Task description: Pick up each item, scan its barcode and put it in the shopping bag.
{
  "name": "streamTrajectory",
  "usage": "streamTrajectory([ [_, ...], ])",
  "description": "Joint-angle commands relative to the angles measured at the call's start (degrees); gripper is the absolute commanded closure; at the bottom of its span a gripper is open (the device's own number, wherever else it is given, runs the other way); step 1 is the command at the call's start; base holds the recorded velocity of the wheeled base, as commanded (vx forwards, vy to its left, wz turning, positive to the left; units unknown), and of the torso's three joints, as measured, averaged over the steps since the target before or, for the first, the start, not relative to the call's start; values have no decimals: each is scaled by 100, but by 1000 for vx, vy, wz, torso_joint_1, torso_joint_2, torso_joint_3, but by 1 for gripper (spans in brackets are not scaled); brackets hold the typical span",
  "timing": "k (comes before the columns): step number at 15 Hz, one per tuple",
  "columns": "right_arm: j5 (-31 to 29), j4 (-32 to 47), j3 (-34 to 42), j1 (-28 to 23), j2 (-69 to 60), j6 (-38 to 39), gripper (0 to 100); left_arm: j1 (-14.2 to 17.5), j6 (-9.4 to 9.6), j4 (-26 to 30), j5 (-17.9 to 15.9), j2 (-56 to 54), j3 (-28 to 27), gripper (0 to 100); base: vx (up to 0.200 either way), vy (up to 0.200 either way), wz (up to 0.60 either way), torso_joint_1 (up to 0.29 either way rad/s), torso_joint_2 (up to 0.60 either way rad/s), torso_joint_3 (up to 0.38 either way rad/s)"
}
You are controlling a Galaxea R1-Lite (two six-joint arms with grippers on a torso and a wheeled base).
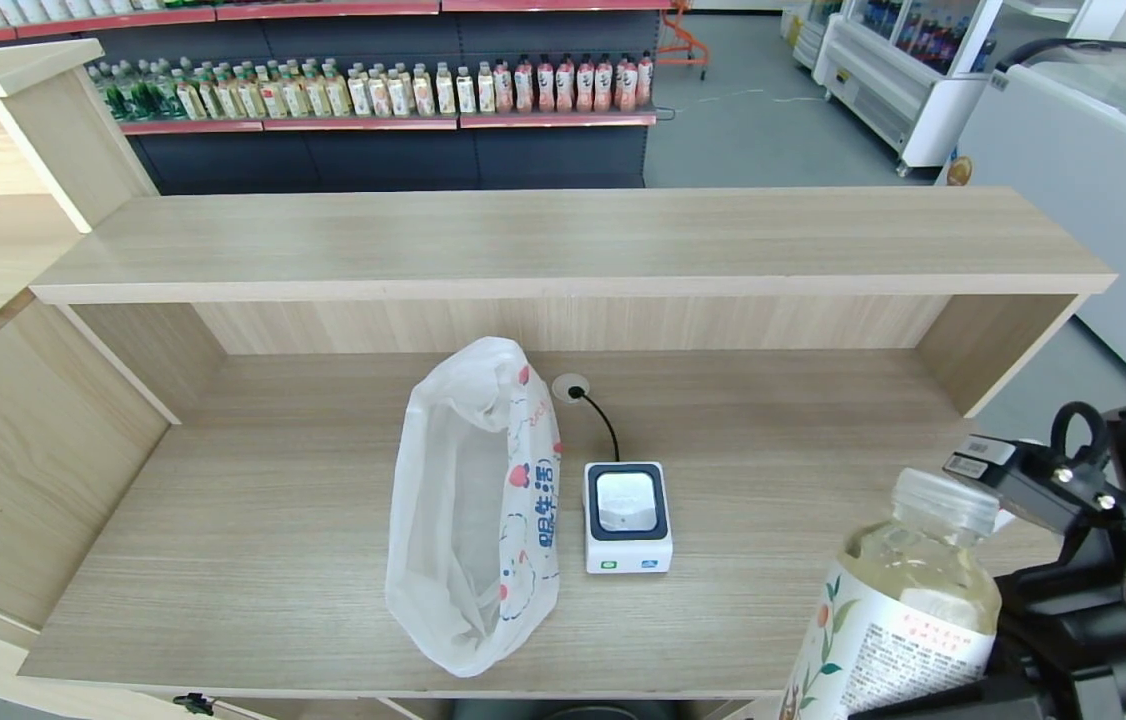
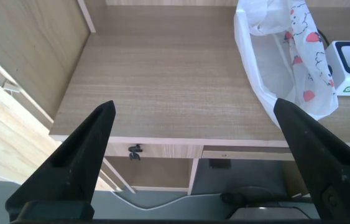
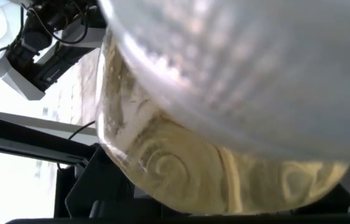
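Left wrist view: the left fingers (image 2: 94, 155) are spread and empty at the table's (image 2: 162, 93) near edge, with the shopping bag (image 1: 468, 520) to their right. The scanner (image 1: 627, 515) lies forward-left of the right fingers (image 1: 933, 697), which pinch the roughly upright bottle (image 1: 908, 610); the right arm is nearer.

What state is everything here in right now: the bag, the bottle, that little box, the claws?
Shopping bag: mouth open, looks empty.
Bottle: capped, nearly full, held aloft.
Scanner: flat on counter, cable attached.
Left gripper: open, empty.
Right gripper: shut on bottle.
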Motion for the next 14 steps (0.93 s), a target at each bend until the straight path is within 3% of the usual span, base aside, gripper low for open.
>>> streamTrajectory([
  [1,0,-4,1,-11,-81,-11,100,0,2,2,2,-2,1,0,0,0,0,0,0,0],
  [4,-185,-74,-8,-28,-204,-81,100,0,2,2,2,-2,1,0,0,0,0,0,0,0],
  [5,-651,-294,-17,-46,-195,-362,100,0,2,2,2,-2,1,0,0,0,0,0,0,0],
  [7,-2154,-1164,-8,-257,-90,-1364,100,0,2,2,2,-2,1,0,0,0,0,0,0,0],
  [9,-4026,-1551,36,-380,-160,-2445,100,0,2,2,2,-2,1,0,0,0,0,0,0,0],
  [10,-4281,-1691,115,-582,-186,-2682,100,0,2,2,2,-2,1,0,0,0,0,0,0,0],
  [14,-4817,-2737,616,-459,-186,-3992,100,0,2,2,2,-2,1,0,0,0,0,0,0,0],
])
